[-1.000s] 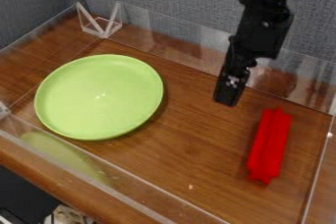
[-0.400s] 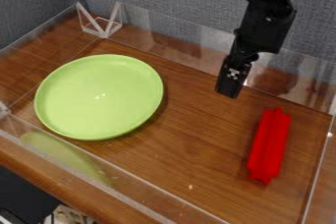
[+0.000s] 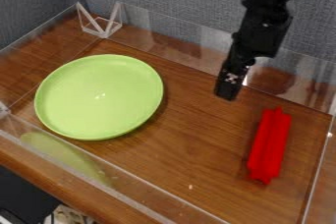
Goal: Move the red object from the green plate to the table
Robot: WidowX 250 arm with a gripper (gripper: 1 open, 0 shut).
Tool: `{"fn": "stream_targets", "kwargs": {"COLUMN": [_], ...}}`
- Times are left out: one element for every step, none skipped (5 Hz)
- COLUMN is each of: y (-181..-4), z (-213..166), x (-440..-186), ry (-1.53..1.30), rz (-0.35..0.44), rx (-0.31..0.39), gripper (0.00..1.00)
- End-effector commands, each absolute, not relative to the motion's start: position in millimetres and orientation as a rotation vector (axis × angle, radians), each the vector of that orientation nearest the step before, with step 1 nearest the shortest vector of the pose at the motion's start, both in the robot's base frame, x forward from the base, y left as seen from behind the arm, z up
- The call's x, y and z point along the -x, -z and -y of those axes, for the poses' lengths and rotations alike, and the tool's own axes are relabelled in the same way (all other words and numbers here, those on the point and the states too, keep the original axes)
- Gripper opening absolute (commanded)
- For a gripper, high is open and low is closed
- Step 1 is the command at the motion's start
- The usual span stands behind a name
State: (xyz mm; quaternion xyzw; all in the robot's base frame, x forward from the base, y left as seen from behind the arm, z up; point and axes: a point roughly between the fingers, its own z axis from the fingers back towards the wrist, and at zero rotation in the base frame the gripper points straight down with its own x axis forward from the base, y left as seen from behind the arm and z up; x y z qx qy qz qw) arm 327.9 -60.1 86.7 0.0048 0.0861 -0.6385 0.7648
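We see the red object [image 3: 269, 145] lying lengthwise on the table [image 3: 184, 140] near its right acrylic wall, off the green plate [image 3: 100, 94], with the claw [image 3: 230, 87] hanging apart from it, up and to its left, jaws spread and holding nothing. The glossy wood-grain surface lies bare between block and plate, with grey fabric behind. A clear wire stand [image 3: 100, 19] sits in the far left corner, and open tabletop runs along the near wall.
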Motion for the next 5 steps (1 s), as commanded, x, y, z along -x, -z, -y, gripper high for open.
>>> {"fn": "stream_targets", "kwargs": {"y": [-99.8,-85.7,-78.8,-77.3,-79.1], "z": [56,53,53,52,51], "x": [-341,-350,-347,-341,-333], "ry": [1.335,1.290,1.274,1.263,1.250], "rz": [-0.093,-0.081,-0.080,-0.084,-0.092], "rx": [-0.067,-0.072,-0.093,-0.111,-0.131], "gripper": [1.00,1.00,1.00,1.00,1.00]}}
